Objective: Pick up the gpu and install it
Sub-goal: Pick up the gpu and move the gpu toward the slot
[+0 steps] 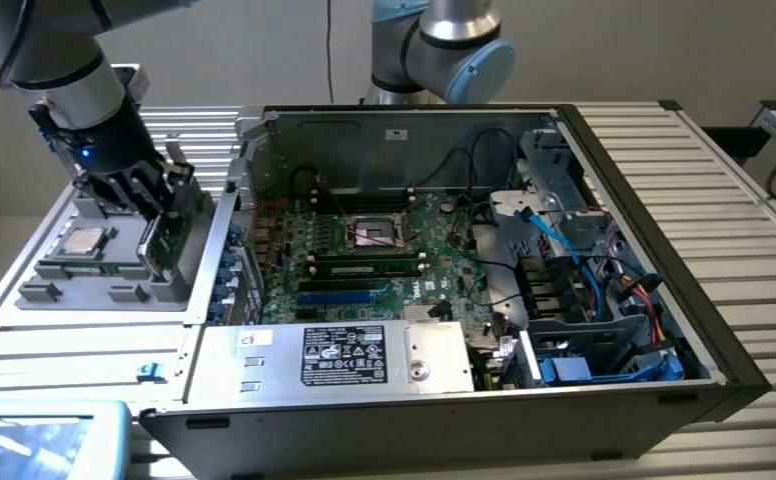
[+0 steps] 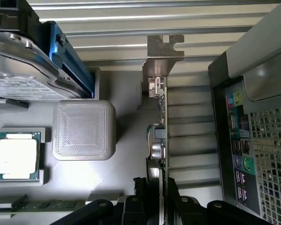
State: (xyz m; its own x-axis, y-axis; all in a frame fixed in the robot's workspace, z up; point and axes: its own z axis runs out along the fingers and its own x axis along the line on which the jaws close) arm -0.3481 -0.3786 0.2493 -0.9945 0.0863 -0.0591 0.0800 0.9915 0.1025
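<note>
Tool gripped the gpu at the parts tray, on the exterior view's left.
In the wrist view I saw the tool with 2 fingers pressed on both faces of the gpu. The card stood on edge in the grey tray, with its silver bracket at the end away from the fingers. 1 cpu lay flat in the tray near it. The open pc case sat just beside the tray on the slatted tabletop. The gpu was outside the case.

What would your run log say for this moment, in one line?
end effector: closed on gpu | gpu: on edge in grey tray, beside the open computer case | install: not yet done
</note>
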